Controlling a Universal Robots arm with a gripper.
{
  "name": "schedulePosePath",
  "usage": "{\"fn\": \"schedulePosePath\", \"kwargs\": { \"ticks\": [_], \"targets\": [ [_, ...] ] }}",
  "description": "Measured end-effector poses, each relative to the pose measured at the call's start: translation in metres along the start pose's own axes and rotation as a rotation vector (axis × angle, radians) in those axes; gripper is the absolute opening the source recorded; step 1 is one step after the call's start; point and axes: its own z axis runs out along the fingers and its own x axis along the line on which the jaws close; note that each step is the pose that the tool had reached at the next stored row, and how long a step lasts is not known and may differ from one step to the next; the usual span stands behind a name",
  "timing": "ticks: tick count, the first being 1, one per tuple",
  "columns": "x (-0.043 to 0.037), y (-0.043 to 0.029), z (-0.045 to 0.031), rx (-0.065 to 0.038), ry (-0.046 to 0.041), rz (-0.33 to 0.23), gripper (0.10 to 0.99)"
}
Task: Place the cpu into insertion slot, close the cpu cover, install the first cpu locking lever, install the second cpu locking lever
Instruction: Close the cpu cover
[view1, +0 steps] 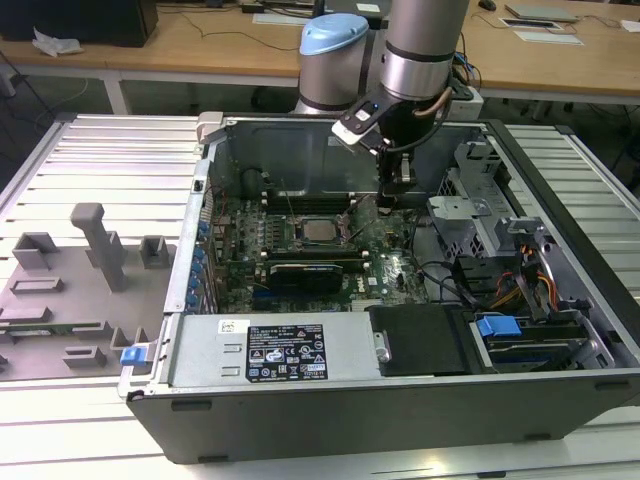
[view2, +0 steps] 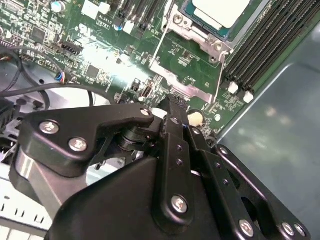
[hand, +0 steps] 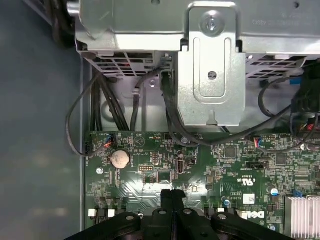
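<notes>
The cpu (view1: 322, 230) lies with its dull silver top up in the insertion slot (view1: 300, 240) at the middle of the green board; the second wrist view shows the cpu (view2: 220, 11) seated in the slot's frame (view2: 186, 22). The cpu cover (view2: 186, 90) is swung open, away from the chip, and the board shows through its window. My gripper (view1: 392, 200) hangs over the board on the exterior view's right of the slot. Its black fingers are shut together with nothing between them, and the tips (view2: 172, 105) sit at the cover's free edge. In the first wrist view the gripper (hand: 172, 194) points down at the board.
A grey power-supply box (view1: 270, 350) spans the case's front. The metal drive cage (hand: 210, 65) and cables (hand: 107, 105) stand just past the gripper. Long black memory slots (view2: 265, 45) run beside the slot. A grey fixture with blocks (view1: 80, 270) lies on the exterior view's left.
</notes>
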Motion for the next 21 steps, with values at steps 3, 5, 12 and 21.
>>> {"fn": "schedulePosePath", "kwargs": {
  "ticks": [3,5,12,21],
  "targets": [
    [0.0000,0.0002,0.0049,0.003,0.0000,0.000,0.106],
    [0.0000,0.0003,0.0056,0.003,0.0000,0.000,0.106],
    [0.0001,-0.0072,0.0058,0.001,-0.0005,-0.001,0.106],
    [0.0002,-0.0382,0.0055,-0.015,-0.0006,0.000,0.106]
  ]
}}
